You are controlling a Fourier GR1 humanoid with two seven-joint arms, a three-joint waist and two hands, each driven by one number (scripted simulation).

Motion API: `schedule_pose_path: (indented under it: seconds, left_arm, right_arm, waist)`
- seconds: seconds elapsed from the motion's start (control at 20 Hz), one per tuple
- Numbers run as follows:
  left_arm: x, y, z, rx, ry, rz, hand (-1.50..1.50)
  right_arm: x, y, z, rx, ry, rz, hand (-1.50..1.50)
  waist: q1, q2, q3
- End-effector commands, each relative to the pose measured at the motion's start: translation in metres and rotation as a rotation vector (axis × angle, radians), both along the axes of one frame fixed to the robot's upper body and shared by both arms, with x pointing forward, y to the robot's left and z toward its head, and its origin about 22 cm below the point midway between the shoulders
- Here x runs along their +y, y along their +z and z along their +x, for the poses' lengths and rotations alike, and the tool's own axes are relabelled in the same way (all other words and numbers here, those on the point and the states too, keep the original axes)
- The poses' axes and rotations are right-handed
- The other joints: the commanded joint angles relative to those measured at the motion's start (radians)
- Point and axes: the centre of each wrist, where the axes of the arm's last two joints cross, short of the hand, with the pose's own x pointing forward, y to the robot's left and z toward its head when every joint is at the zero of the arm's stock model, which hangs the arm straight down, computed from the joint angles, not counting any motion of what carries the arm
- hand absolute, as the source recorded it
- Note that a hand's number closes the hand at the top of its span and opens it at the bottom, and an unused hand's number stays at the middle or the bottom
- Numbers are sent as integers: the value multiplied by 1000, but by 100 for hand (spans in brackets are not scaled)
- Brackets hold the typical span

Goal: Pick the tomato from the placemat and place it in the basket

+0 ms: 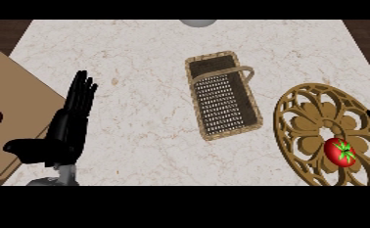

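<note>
A red tomato [339, 151] with a green stem lies on the round, tan openwork placemat [309, 108] at the counter's right edge. A rectangular wicker basket [221, 95] with a dark mesh floor and a thin handle stands mid-counter, left of the placemat. My left hand [69, 117] rests open at the lower left, fingers straight and pointing away, far from both the basket and the tomato. Only a fingertip of my right hand shows in the head view.
The counter is pale marble [137, 51]. A brown board [22, 100] covers the left edge beside my left hand. A grey round object [198, 22] peeks in at the far edge, behind the basket.
</note>
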Motion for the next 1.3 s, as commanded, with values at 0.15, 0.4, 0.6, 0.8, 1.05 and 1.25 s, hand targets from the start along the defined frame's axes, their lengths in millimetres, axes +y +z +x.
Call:
schedule_pose_path:
  seconds: [0.15,0.4,0.6,0.8,1.05,1.25]
  left_arm:
    - [11,-11,2,2,-19,8,0]
    - [-7,0,1,-4,10,21,0]
    - [12,-7,9,0,-13,2,0]
    - [-1,-17,-11,-7,1,1,0]
    - [7,10,5,-5,-13,5,0]
    - [1,-8,2,5,-5,-14,0]
  right_arm:
    - [0,-22,10,-35,-23,-8,-150]
    - [-5,-28,8,-16,-20,-6,-150]
    - [1,-35,11,14,-21,-20,-150]
    - [5,-27,-1,42,-18,-51,-150]
    - [7,-63,22,65,-29,-40,-150]
    - [-9,-78,40,65,-31,-16,-150]
  waist:
    - [0,1,0]
    - [-3,0,0]
    - [-3,0,0]
    - [-3,-1,-1]
    - [-1,0,0]
    - [2,1,0]
